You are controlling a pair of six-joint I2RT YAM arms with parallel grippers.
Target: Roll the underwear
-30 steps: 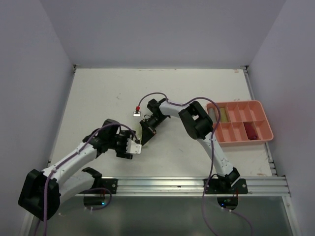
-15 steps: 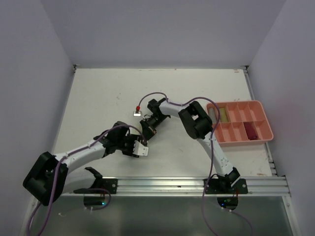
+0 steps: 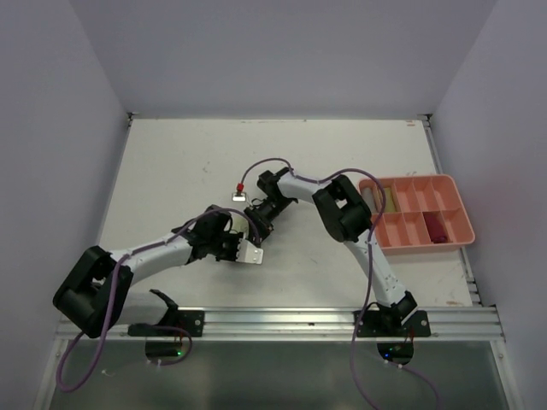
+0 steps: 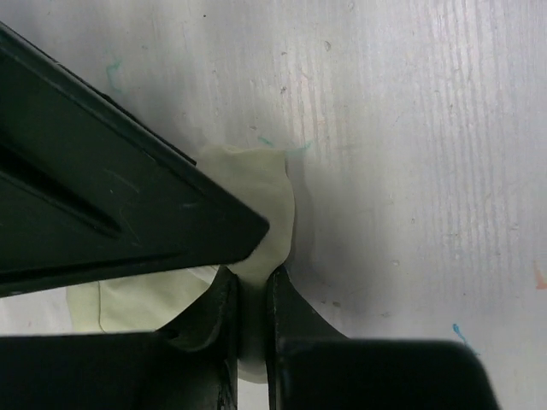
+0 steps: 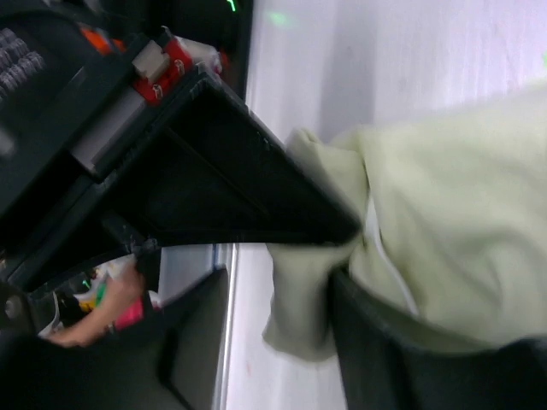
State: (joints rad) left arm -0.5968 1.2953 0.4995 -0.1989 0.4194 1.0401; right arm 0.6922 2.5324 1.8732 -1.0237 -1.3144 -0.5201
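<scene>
Since a second ago the left gripper (image 3: pixel 248 248) has slid right across the bench (image 3: pixel 171 171) and closed in on the right gripper (image 3: pixel 256 225). The two now sit tip to tip, a little left of the bench's middle. The left arm has swung in with it, its elbow farther from the near edge than before.

Between the grippers lies the pale yellow-green underwear (image 4: pixel 265 184), bunched on the bench. From the left wrist, the left gripper stands narrow, a fold of the cloth pinched between its fingers (image 4: pixel 128 188), with the rest spilling out to the left under the right gripper's finger. From the right wrist, the right gripper's jaws stand partly apart with a thick fold of the same cloth between them (whether they grip it or only rest on it, I cannot tell). From above, the two grippers hide the cloth too much to make it out.

Well to the right, at the bench's right edge, sits the pink tray (image 3: pixel 468 220). A tan roll (image 3: pixel 386 198) lies in its far-left compartment and a dark red roll (image 3: pixel 434 229) in a near one.
</scene>
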